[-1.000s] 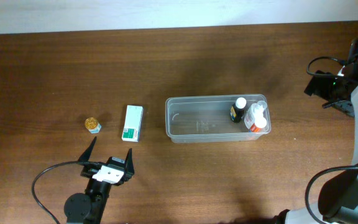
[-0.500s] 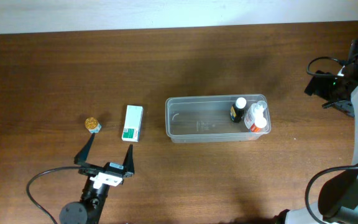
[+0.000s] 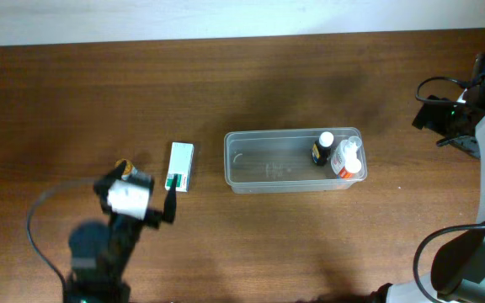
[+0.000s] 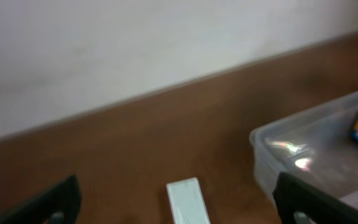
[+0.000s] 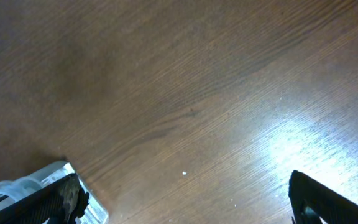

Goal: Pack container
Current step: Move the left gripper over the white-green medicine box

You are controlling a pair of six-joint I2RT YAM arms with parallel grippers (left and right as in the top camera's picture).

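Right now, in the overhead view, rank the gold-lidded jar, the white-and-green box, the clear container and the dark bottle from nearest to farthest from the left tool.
1. The gold-lidded jar and the white-and-green box, flanking the left tool: too close to call.
2. The clear container, off to the right.
3. The dark bottle, at the container's far right end.

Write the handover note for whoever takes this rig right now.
Left tool: open, empty, close to the green-and-white box and the small yellow item.
Right tool: open, empty, over the table to the right of the container.
Done: dark bottle and white bottle are in the container's right end.
Left: box and yellow item, both on the table to its left.
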